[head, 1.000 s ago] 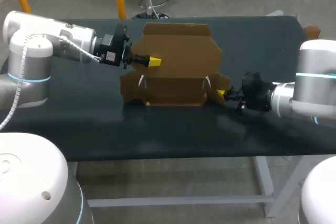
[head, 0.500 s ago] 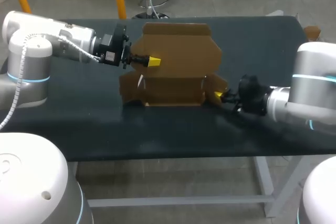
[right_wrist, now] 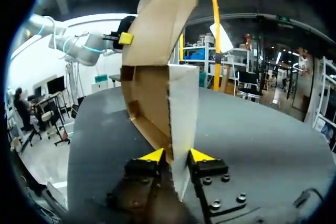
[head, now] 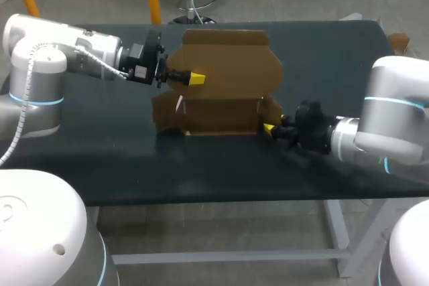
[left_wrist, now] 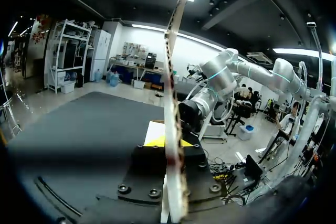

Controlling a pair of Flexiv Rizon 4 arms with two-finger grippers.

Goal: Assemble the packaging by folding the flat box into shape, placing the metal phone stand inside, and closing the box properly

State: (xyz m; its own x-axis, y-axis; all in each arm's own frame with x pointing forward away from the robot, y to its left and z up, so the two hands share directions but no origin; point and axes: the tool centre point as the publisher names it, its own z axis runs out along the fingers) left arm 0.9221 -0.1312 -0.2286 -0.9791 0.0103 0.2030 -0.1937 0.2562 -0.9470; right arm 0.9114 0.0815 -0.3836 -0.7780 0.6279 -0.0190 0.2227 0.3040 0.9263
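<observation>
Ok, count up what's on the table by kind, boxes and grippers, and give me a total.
Cardboard box: 1
Grippers: 2, the left gripper and the right gripper, only the left gripping the box
Total: 3

Fixed above and behind, the head camera looks down on the cardboard box (head: 224, 85) from well back. The left wrist camera sits against the box's panel edge, facing the right arm (left_wrist: 220, 77) beyond. The right wrist camera, equally close at the box's end flap, faces the left arm (right_wrist: 79, 45). All three share the box.
</observation>
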